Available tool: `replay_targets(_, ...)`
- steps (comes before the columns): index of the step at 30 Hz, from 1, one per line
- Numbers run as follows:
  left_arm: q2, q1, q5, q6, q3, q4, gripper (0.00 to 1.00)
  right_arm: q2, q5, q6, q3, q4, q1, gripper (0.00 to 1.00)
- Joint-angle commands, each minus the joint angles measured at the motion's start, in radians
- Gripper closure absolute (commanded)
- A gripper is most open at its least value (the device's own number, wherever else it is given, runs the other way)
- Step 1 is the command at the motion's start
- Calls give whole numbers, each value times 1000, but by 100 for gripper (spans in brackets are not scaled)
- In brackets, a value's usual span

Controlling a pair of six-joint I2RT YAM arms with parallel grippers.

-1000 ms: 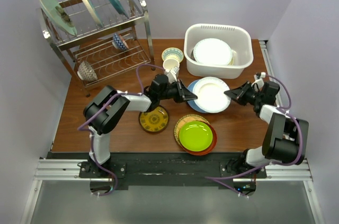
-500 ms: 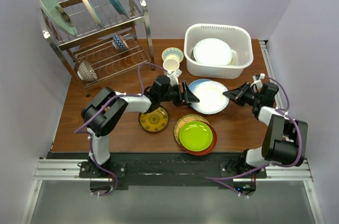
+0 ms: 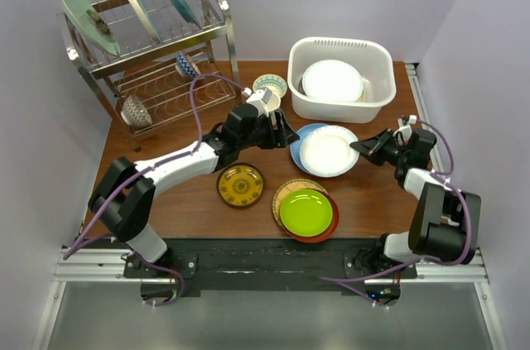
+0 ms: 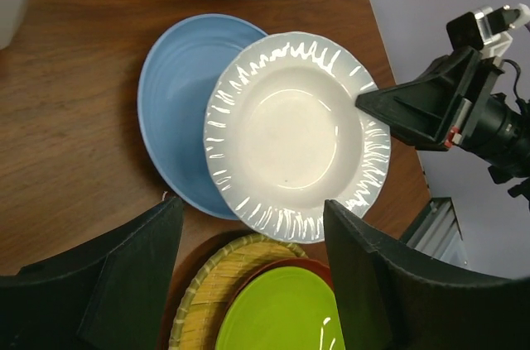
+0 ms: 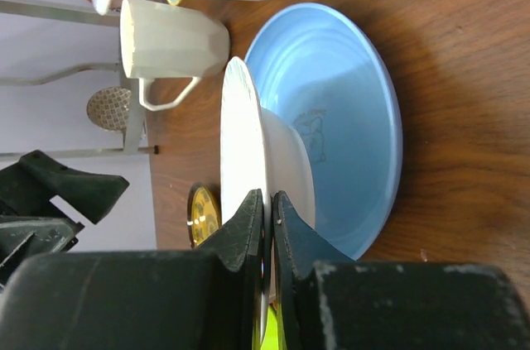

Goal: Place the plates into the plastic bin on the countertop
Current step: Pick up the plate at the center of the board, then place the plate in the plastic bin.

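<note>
White ribbed plate [image 3: 329,152] lies mid-countertop [image 3: 186,205], overlapping the right part of a blue plate [image 3: 301,140] beneath it. Right gripper [image 3: 358,148] is pinched tight on its right rim, one finger on each face. Whether it is lifted clear of the blue plate: cannot tell. Left gripper [image 3: 286,131] is spread wide, holding nothing, just left of the blue plate, touching neither plate. Bin [image 3: 331,112] stands at the rear, just behind the pair, with a pale plate [image 3: 332,80] flat inside. Lime plate [image 3: 305,211] tops a stack near the front. Yellow plate [image 3: 241,185] lies left of it.
</note>
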Motion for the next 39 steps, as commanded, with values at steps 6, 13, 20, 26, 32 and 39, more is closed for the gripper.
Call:
replay_targets(6, -152, -5, -201, 71, -59, -142, 27, -143, -74, 52, 47, -34, -1, 100)
replay_targets(13, -201, -7, -249, 65, -83, -154, 27, -199, -99, 44, 98, -114, 1, 100)
replay_targets(20, -201, -6, -255, 63, -91, -156, 28, -235, -110, 60, 133, -146, -1, 100)
replay_targets(26, -184, -7, -252, 75, -79, -156, 28, -237, -105, 103, 135, -106, 1, 100)
replay_targets(32, -158, -7, -241, 76, -71, -156, 28, -243, -88, 155, 179, -71, 4, 100)
replay_targets(39, -127, -9, -206, 79, -57, -156, 28, -200, -67, 225, 236, 1, 2, 100)
